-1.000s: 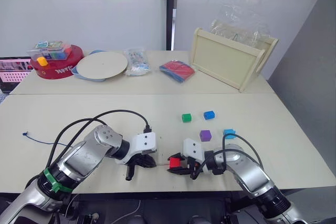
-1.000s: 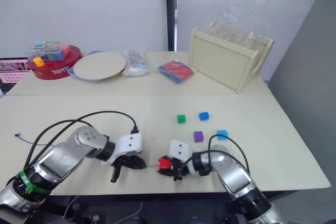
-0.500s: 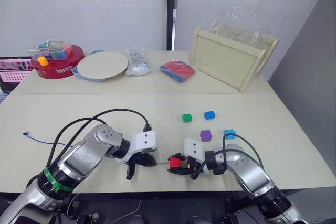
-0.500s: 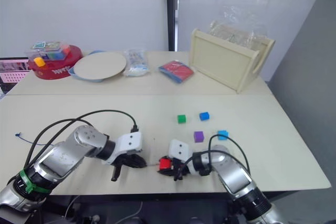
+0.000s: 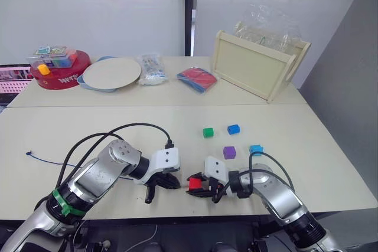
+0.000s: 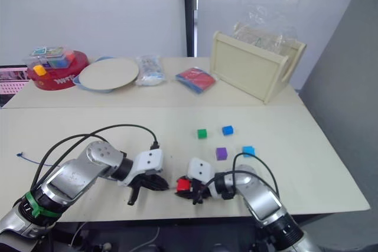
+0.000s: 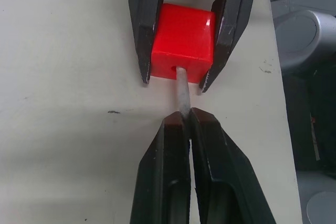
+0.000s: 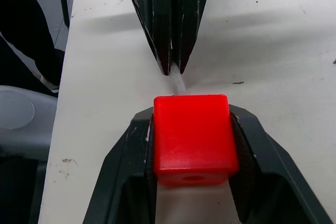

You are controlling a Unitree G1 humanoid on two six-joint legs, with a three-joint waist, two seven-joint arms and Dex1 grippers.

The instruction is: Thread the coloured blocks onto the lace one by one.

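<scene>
- We saw the right gripper clamped on the red block, low over the table's near edge.
- The left gripper pinched the lace's pale tip, entering the block's hole.
- Green, blue, purple and cyan blocks lay just beyond.
- The red tub's writing was unreadable.

Far table: red round tub, pale plate, wooden tray, possibly plastic bag.

White lettering on the red tub is too small to read.
</scene>
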